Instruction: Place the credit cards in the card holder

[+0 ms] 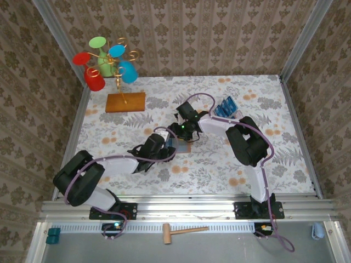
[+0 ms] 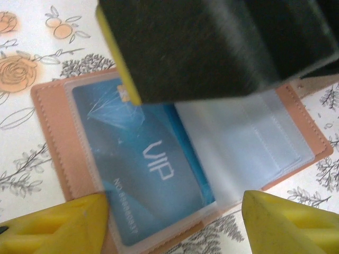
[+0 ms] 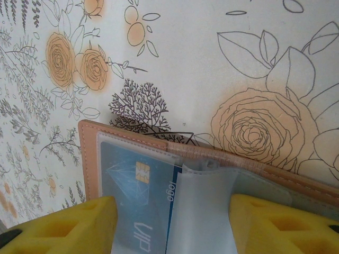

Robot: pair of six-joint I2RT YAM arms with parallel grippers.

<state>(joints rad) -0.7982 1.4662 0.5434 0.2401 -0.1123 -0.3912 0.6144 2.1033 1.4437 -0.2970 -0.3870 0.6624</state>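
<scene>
Left gripper (image 2: 175, 233): jaws apart, nothing between them but air, hanging low over the near edge of the holder (image 2: 53, 137), one yellow fingertip by the near left corner, the other by the middle of that edge.

Right gripper (image 3: 172, 227): jaws apart as well, straddling the VIP card and the edge of the loose clear sleeves (image 3: 204, 211) from the far side. I cannot tell whether the tips touch the plastic.

Holder: lies open and flat at mid-table (image 1: 263, 164), between the two grippers. One blue VIP card (image 2: 153, 164) sits inside the left-hand sleeve. The right-hand sleeves look empty.

Spare cards (image 1: 225, 106): standing in a clear tray, far and right of the holder, well apart from it.

Handling, by judgement:
- Holder is light and thin, floppy at the fold, and likely to skate on the printed cloth if pushed. Pin it by the tan border, not by the sleeves.
- Sleeves are soft, slick film. Their mouths probably fall shut and need one leaf lifted or held back.
- Cards are stiff, thin and slippery. Pinch across the long edges near one short end, leaving the other end free to lead into the sleeve mouth. A light squeeze should do, since a hard one may flip the card out.
</scene>
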